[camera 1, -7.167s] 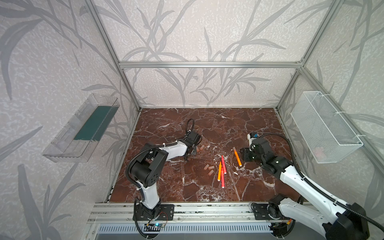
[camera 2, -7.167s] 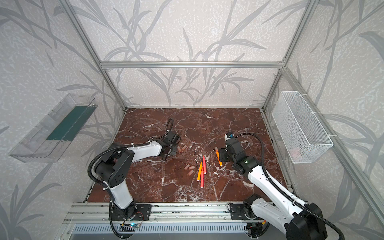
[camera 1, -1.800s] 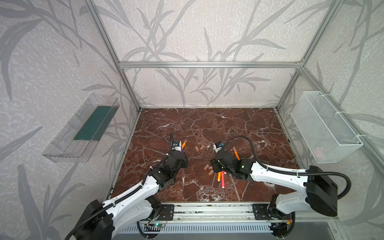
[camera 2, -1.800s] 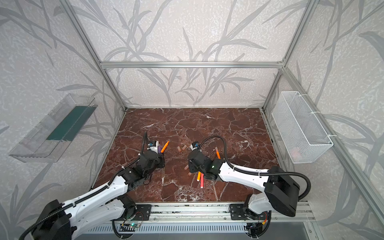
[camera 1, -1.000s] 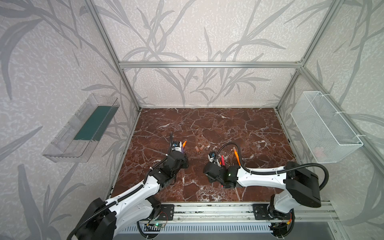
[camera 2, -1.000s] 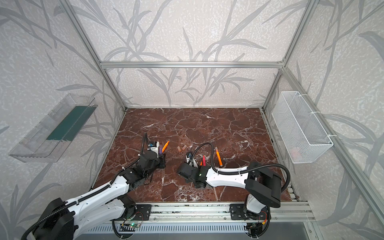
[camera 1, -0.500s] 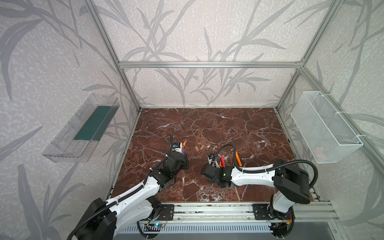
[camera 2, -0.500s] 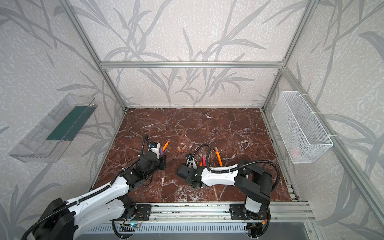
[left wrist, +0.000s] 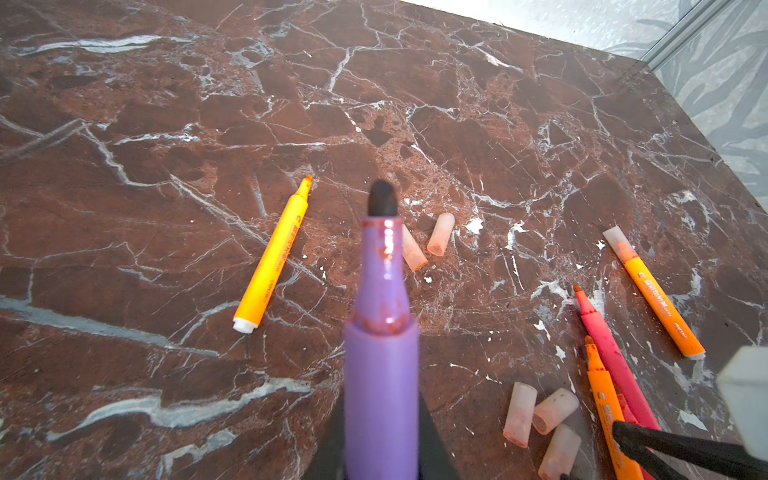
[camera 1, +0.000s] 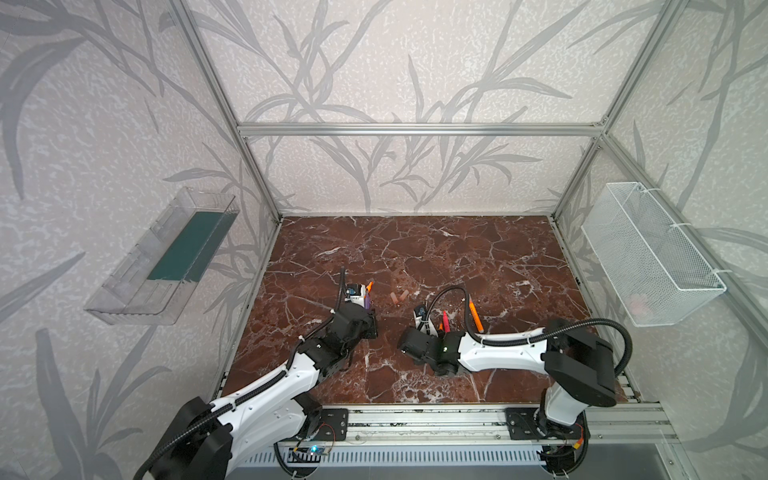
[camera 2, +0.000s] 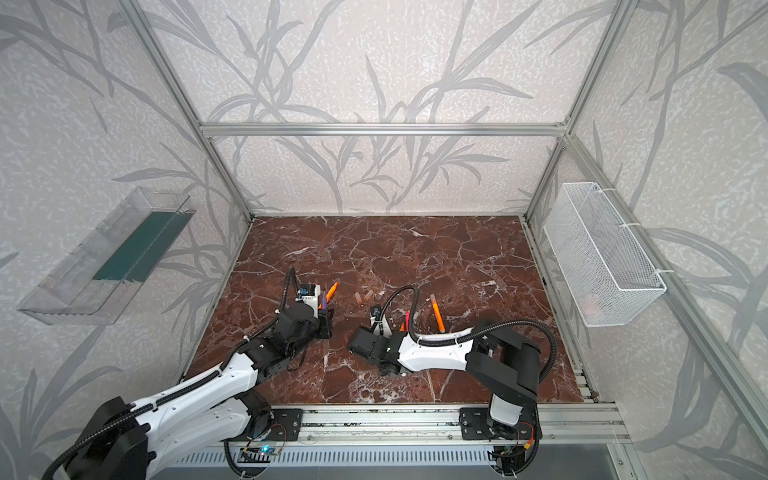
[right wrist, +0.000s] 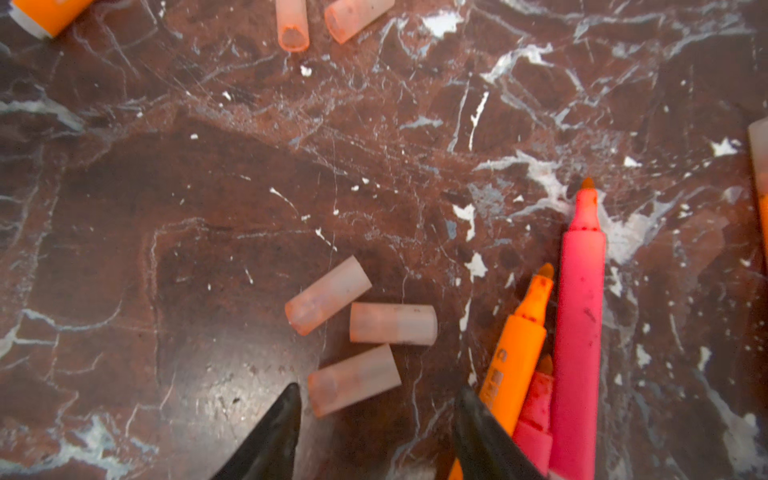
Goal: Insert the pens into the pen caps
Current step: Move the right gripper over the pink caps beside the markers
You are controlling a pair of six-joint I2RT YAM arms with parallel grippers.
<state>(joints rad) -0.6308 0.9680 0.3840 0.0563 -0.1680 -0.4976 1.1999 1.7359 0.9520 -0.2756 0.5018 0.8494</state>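
My left gripper is shut on the purple pen, whose dark uncapped tip points away from the wrist. An orange pen lies on the marble beside it. My right gripper hangs open low over three loose pen caps. The nearest cap lies just ahead of its fingertips. Beside that gripper lie a red-pink pen, an orange pen and a second red-pink pen, all uncapped. Two more caps lie farther back. Another orange pen wears a cap.
A white wire basket hangs on the right wall. A clear tray hangs on the left wall. An aluminium rail runs along the front edge. The right arm's black cable loops above the pens.
The right gripper's jaws have spread wider and it has edged toward the left over the three caps. The left gripper has stayed still with the purple pen.
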